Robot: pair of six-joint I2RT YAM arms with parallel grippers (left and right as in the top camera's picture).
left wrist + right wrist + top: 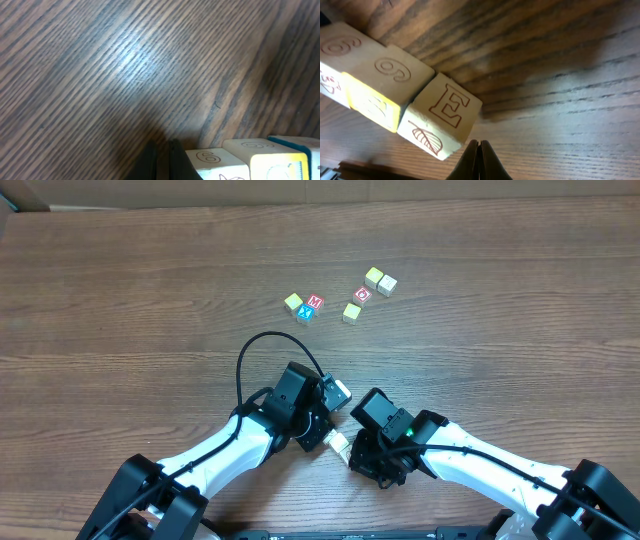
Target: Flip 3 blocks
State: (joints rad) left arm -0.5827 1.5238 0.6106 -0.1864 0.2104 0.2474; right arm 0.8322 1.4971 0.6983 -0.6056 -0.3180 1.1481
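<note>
Three pale wooden blocks lie touching in a row on the table between my two grippers. In the right wrist view they are an "E" block with a leaf drawing (442, 117), a middle block with a yellow side (387, 82) and an end block (342, 47). The left wrist view shows the "6" block (215, 160), the yellow-sided one (272, 162) and a blue edge (300, 142). My left gripper (163, 145) is shut and empty beside the "6" block. Shut and empty too, my right gripper (478, 142) sits just below the "E" block. Overhead, only part of the row (338, 444) shows between the wrists.
Farther back on the wood table stand a red "M" block, a blue "X" block (311, 307), a red "O" block (363, 295) and several cream-yellow cubes (380, 280). A black cable (250, 350) loops above the left arm. Both arms reach in from the near edge.
</note>
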